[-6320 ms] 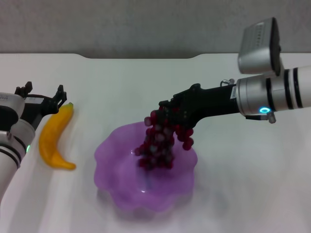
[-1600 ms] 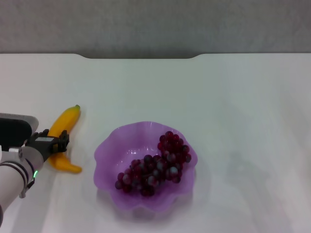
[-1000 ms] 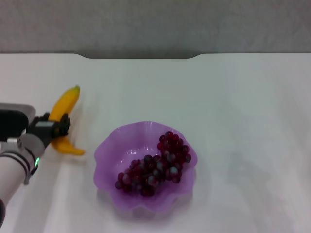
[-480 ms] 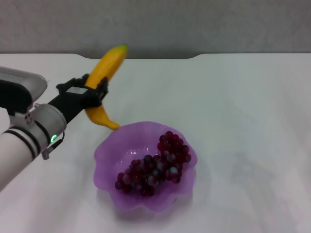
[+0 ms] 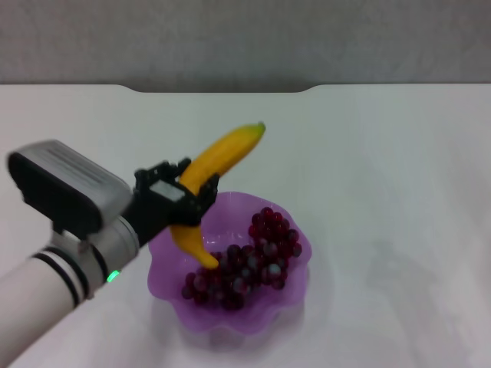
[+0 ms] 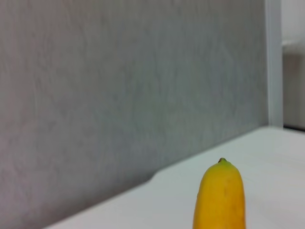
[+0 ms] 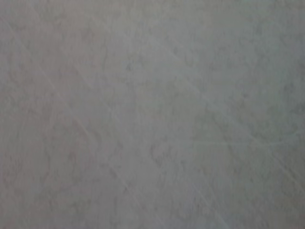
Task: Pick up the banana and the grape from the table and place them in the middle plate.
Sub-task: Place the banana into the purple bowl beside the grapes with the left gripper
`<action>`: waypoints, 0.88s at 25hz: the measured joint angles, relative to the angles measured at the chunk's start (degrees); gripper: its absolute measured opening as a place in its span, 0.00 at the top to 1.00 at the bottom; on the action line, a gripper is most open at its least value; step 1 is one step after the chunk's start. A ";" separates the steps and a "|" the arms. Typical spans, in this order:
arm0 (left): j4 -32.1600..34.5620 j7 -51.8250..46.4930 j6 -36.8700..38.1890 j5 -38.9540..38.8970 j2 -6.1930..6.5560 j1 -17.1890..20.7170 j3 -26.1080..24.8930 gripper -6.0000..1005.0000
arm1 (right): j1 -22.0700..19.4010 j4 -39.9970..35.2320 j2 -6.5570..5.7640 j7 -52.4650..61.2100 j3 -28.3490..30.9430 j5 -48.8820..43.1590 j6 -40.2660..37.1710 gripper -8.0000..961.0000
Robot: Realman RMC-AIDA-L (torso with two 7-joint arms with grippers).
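The left gripper [image 5: 178,201] is clamped around the middle of the banana [image 5: 213,170], holding it in the air over the left rim of the middle plate [image 5: 165,249]. The banana is tilted: its greenish tip points up toward the far edge of the table [image 5: 383,169], and its lower end dips down to the grape [image 5: 245,264] bunch, looking as if it touches it. The grape lies inside the purple plate, spread across its bottom. The plate sits around the middle of the table, nearer the front edge. In the left wrist view the banana [image 6: 219,195] tip stands against the white table top. The right gripper is out of sight.
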 joint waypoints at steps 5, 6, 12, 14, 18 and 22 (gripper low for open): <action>2.78 7.18 -5.83 0.23 -3.94 0.58 -3.00 0.51 | 0.00 -0.03 0.00 0.01 0.03 -0.10 0.03 0.99; 3.30 7.90 -6.47 0.24 -4.25 0.47 -2.92 0.51 | 0.00 -0.03 0.00 0.01 0.03 -0.13 0.04 0.99; 5.10 10.19 -9.74 0.37 -5.46 -0.79 -2.04 0.51 | 0.04 -0.03 0.00 0.01 0.01 -0.08 0.04 0.99; 5.50 11.63 -10.68 0.39 -5.83 -1.23 -1.75 0.51 | 0.12 -0.02 0.00 0.01 0.04 -0.13 0.04 0.99; 5.76 13.07 -10.92 0.39 -6.47 -1.08 -1.97 0.51 | 0.08 -0.02 0.00 0.01 0.09 -0.18 0.04 0.99; 5.72 13.70 -10.91 0.40 -6.68 -0.89 -2.13 0.51 | -0.03 -0.02 0.00 0.01 0.09 -0.14 0.04 0.99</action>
